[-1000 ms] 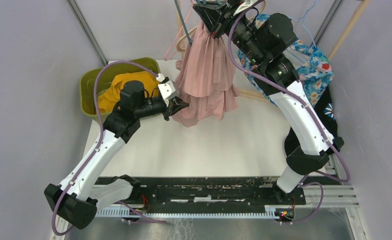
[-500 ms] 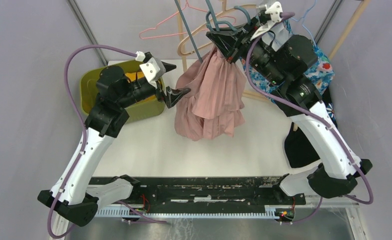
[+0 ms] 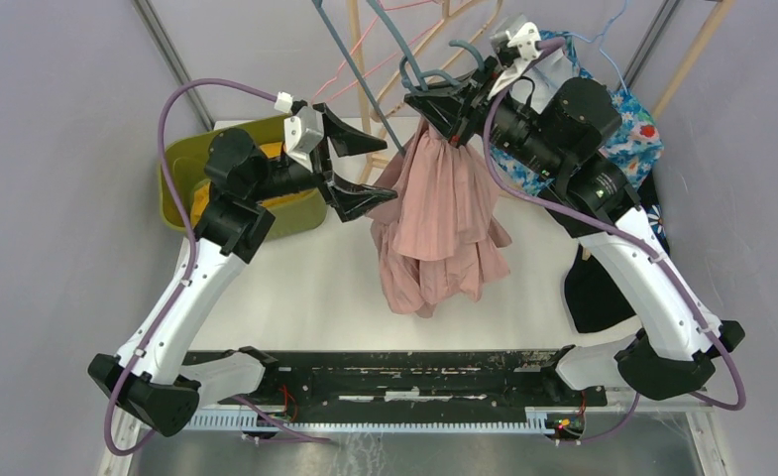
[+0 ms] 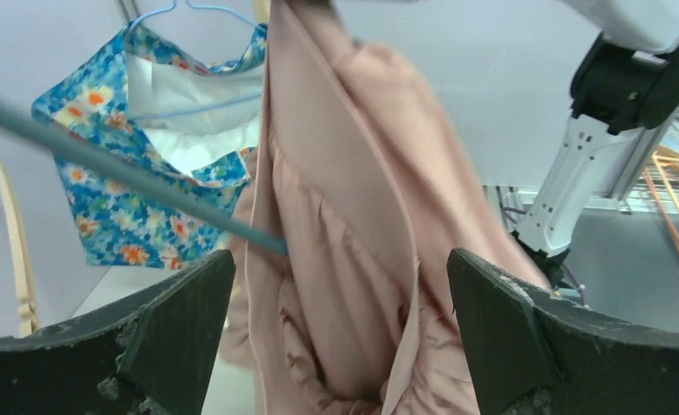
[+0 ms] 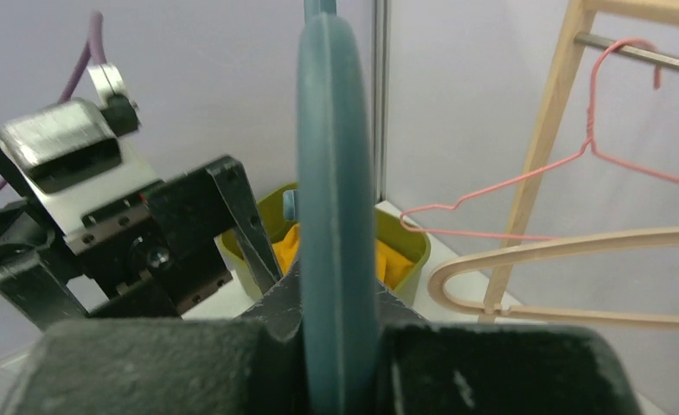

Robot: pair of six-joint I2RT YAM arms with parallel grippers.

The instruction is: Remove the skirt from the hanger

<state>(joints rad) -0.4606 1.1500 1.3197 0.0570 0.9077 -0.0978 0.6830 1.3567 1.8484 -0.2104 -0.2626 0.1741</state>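
skirt [image 3: 442, 223] hangs from teal hanger [image 5: 336, 173] pinched in right jaws.

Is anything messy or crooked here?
Yes. The pink pleated skirt hangs bunched up and lopsided from the grey-blue plastic hanger pinched in the right hand, instead of spreading out flat.

Pink gathered skirt [image 3: 439, 223], bunched, limp, aloft under a tilted grey-blue plastic hanger [image 5: 336, 216].
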